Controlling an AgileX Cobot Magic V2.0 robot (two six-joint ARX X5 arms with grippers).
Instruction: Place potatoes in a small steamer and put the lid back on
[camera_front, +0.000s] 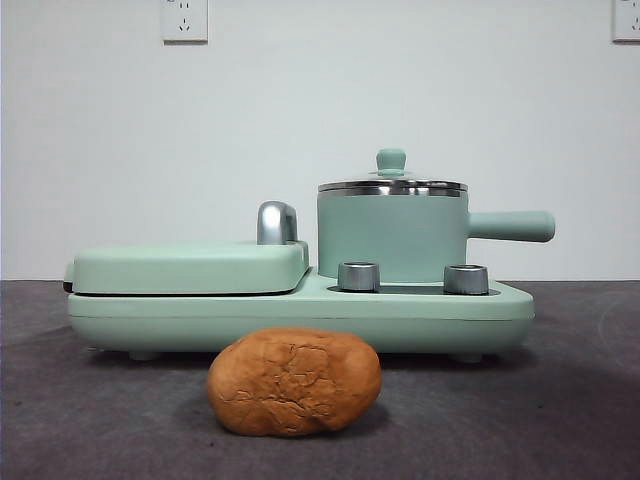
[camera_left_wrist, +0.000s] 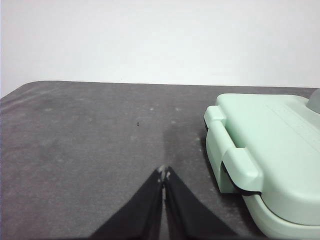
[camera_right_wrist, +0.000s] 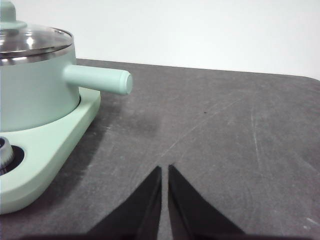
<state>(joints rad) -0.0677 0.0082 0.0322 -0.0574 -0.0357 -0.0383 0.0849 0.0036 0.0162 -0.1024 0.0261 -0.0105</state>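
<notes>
The potato (camera_front: 294, 381) is sitting alone on the dark table (camera_front: 560, 420), in front of the mint-green cooker base (camera_front: 300, 318), and neither of your claws is anywhere near it. The small steamer (camera_front: 392, 238) is standing on the base's burner side with the lid (camera_front: 392, 184) seated on its steel rim, so you are looking at lid removal first. Your right gripper (camera_right_wrist: 165, 169) is hovering low over bare table, jaws almost together with only a thin slit between them, holding nothing, and the steamer's side handle (camera_right_wrist: 98, 80) is pointing out ahead of it and off to one side. Open wide before you are coming down over the lid's knob (camera_front: 391, 159), and be lifting straight up so the rim is clearing cleanly. Your left gripper (camera_left_wrist: 164, 170) is waiting with tips pressed together, empty, the flat grill plate (camera_left_wrist: 270, 150) lying just beside it, well apart from the potato.
</notes>
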